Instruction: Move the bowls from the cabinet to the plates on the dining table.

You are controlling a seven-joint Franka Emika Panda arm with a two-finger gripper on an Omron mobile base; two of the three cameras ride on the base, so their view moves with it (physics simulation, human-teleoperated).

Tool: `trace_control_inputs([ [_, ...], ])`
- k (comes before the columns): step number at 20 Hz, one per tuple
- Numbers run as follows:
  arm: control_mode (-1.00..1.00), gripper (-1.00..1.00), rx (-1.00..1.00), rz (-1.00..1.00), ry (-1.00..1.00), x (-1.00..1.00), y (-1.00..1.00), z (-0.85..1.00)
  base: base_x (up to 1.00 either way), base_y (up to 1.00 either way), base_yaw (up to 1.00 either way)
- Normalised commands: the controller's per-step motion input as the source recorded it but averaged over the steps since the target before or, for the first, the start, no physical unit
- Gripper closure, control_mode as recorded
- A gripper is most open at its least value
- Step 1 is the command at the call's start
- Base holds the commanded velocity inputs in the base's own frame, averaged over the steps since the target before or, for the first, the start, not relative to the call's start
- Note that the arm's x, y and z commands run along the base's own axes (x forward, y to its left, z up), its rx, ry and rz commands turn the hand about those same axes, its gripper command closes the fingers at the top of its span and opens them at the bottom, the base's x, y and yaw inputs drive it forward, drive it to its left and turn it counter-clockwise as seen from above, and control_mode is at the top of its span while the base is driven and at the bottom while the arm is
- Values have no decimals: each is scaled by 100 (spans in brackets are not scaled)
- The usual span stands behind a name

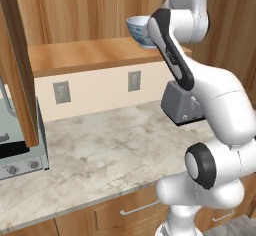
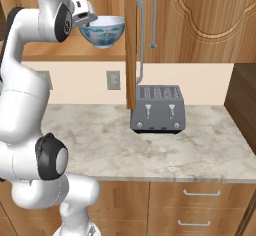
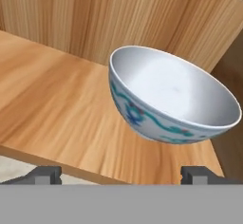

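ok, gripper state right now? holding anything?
Gripper: open, holding nothing; its finger tips stand wide apart just short of the white round ceramic bowl with blue-teal pattern on the wooden cabinet shelf.

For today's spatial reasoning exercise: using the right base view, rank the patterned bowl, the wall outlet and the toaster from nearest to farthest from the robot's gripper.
1. Bowl: on the cabinet shelf, right beside the open gripper.
2. Wall outlet: below the shelf, on the backsplash.
3. Toaster: lowest, down on the marble counter, off to the right.
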Motion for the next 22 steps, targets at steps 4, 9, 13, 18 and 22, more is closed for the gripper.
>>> trace_control_inputs([
  [4, -100, -100, -3, 0, 0, 41, -4, 10, 0, 0, 0],
  [9, -100, -100, -4, 0, 3, 26, -3, 1, 0, 0, 0],
  [13, -100, -100, -1, 0, 0, 25, 0, 0, 0, 0, 0],
  [18, -100, -100, 0, 1, 1, 16, 0, 0, 0, 0, 0],
  [22, -100, -100, 0, 1, 0, 17, 0, -3, 0, 0, 0],
])
